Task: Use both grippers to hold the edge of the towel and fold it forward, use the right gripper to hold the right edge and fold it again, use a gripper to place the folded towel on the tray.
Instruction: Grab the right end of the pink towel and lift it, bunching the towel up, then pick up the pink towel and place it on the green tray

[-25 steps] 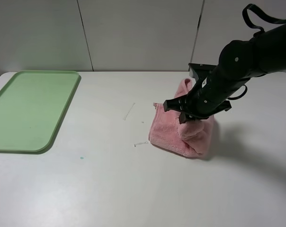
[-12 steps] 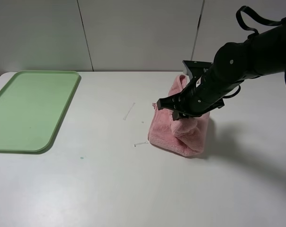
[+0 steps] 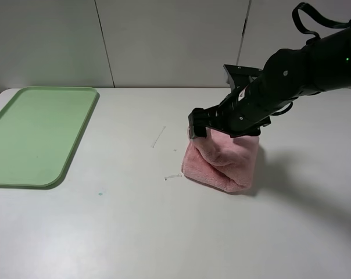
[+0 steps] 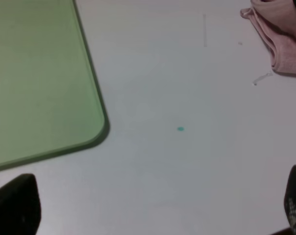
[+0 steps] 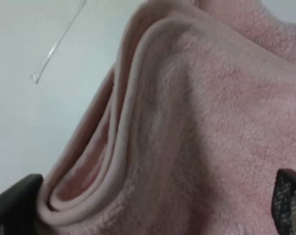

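Pink terry, the towel (image 3: 222, 163) lies as a folded bundle on the white table (image 3: 135, 232), right of centre and well apart from the green tray (image 3: 42, 133) at the far left. A second ago the right gripper (image 3: 225, 131) was pinched shut on a raised fold at the towel's top. Now its jaws stand wide apart, that fold has dropped, and the bundle sits lower and rounder. The gripper has also shifted a little to the left, and it hovers low over the towel's back half with nothing clamped (whether a finger brushes the cloth I cannot tell).

The right wrist view shows the towel (image 5: 211, 122) filling most of the frame, its layers stacked and the hem (image 5: 133, 112) curving down along the fold. The right gripper (image 5: 150, 205) has one black fingertip at each edge of that view.

The left wrist view shows the left gripper (image 4: 155, 205) fully spread over bare table and holding nothing. The tray (image 4: 35, 73) and a corner of the towel (image 4: 285, 49) lie far ahead of it.
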You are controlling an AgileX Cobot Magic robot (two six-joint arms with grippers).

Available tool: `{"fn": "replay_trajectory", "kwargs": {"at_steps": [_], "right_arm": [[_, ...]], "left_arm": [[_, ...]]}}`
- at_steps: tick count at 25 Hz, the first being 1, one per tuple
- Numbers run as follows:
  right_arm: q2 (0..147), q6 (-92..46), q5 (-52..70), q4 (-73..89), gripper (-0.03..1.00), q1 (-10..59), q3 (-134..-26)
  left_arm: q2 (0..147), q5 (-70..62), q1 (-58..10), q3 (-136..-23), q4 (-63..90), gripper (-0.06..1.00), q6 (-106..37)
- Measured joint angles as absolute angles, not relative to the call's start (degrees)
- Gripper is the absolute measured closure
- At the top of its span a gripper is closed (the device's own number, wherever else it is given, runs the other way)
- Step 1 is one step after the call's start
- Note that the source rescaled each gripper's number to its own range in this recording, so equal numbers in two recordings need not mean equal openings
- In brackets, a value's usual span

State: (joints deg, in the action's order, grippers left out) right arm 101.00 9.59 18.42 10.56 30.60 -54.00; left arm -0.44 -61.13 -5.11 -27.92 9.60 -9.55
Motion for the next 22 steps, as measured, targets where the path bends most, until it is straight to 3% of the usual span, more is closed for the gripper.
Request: {"fn": "replay_trajectory", "kwargs": {"at_steps": [22], "right_arm": [[90.2, 9.6, 23.0, 5.9, -0.03, 30.6, -54.0]], "left_arm": [[-0.4, -61.1, -5.1, -27.9, 9.6, -0.06, -9.5]]}}
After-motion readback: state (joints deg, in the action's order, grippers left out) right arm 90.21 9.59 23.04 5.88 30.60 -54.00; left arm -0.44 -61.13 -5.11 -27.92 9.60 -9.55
